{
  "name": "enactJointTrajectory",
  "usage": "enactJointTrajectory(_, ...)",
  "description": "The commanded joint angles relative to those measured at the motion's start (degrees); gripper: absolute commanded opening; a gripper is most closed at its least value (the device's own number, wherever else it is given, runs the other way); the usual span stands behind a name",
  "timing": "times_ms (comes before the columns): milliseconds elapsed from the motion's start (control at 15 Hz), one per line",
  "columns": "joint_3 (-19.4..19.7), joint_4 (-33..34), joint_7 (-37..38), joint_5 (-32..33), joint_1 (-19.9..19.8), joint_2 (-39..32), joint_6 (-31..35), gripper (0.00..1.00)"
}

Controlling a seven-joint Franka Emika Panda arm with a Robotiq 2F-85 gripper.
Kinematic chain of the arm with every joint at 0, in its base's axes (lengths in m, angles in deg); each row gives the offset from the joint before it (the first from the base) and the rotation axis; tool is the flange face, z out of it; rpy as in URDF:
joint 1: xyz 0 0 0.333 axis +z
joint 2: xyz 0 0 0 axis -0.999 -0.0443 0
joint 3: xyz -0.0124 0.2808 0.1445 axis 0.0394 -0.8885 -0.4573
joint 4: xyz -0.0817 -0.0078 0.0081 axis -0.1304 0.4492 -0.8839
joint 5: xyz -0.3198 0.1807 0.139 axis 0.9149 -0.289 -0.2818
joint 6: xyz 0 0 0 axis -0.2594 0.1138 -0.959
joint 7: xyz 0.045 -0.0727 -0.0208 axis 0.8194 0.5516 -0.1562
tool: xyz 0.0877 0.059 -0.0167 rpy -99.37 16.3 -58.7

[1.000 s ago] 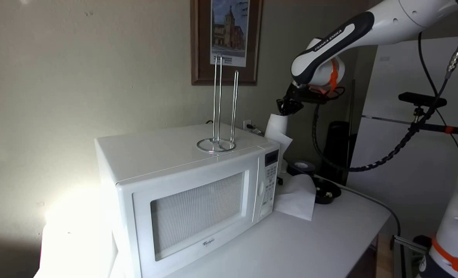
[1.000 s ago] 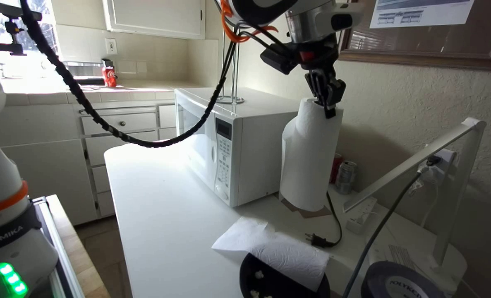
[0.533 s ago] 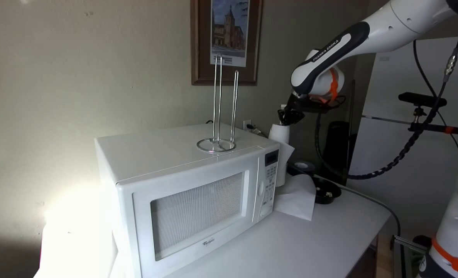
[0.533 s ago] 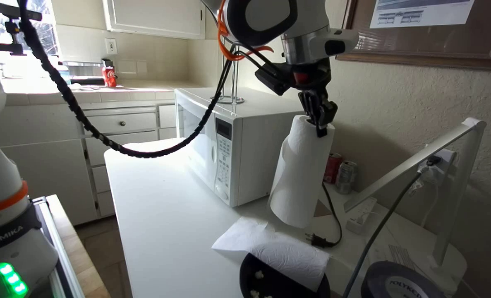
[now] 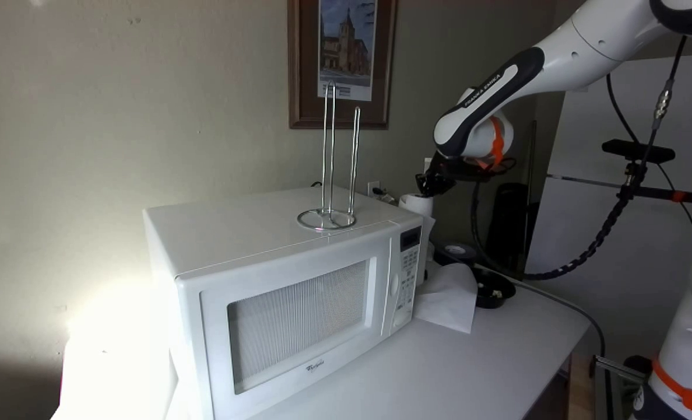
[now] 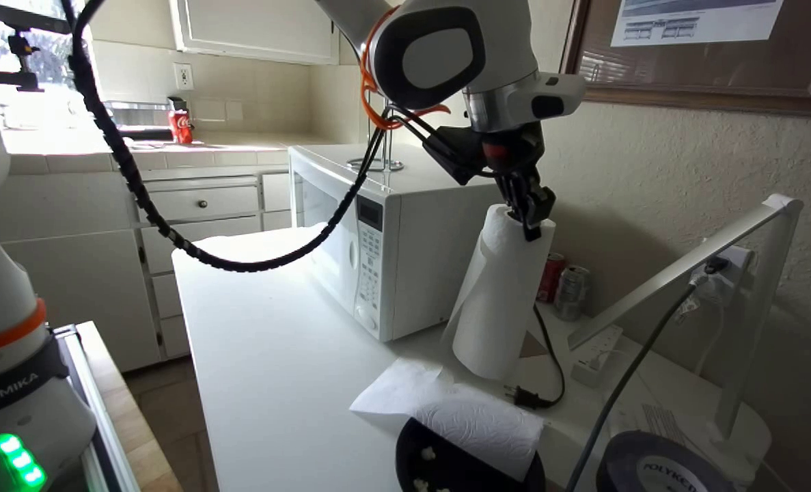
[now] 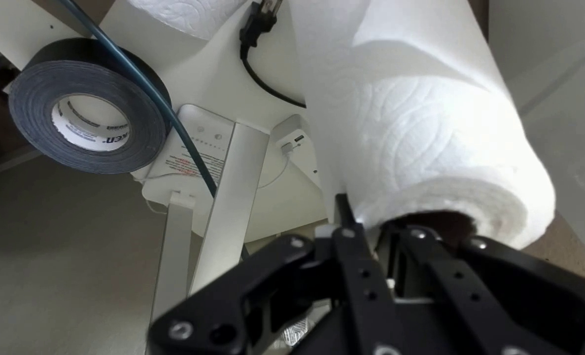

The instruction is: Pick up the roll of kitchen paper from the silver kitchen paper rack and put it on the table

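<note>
A: how far along is it?
B: pickup's done imo, the silver wire rack (image 5: 332, 166) stands bare. The tall white paper-towel roll (image 6: 504, 294) tilts just beside the boxy white microwave (image 6: 425, 263), black gripper (image 7: 364, 218) clamped on the roll's top rim.
A: so it's down?
B: can't tell if it's touching the flat white bench (image 6: 262, 328). Guessing straighten, then let go.
</note>
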State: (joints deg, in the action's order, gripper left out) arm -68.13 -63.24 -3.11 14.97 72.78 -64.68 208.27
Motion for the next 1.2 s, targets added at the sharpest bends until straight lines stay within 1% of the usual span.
enactJointTrajectory(0, -0.6, -1.9, -1.7, -1.4, -0.2, -1.0, 3.5, 0.03)
enactJointTrajectory(333, -1.0, -2.7, -1.8, -1.7, -0.3, -1.9, 5.0, 0.03)
enactJointTrajectory(667, -1.1, -2.7, -1.9, -1.5, -0.2, -1.9, 4.8, 0.03)
enactJointTrajectory(733, -1.1, -2.8, -1.9, -1.3, -0.2, -2.0, 4.8, 0.05)
enactJointTrajectory(800, -1.1, -2.8, -1.9, -1.1, -0.2, -1.9, 4.5, 0.38)
enactJointTrajectory(867, -1.1, -2.7, -1.8, -1.2, -0.2, -1.8, 4.0, 0.37)
enactJointTrajectory(933, -1.1, -2.7, -1.8, -1.2, -0.2, -1.7, 4.1, 0.42)
enactJointTrajectory(1133, -1.2, -2.5, -1.6, -0.8, -0.1, -0.8, 3.1, 0.64)
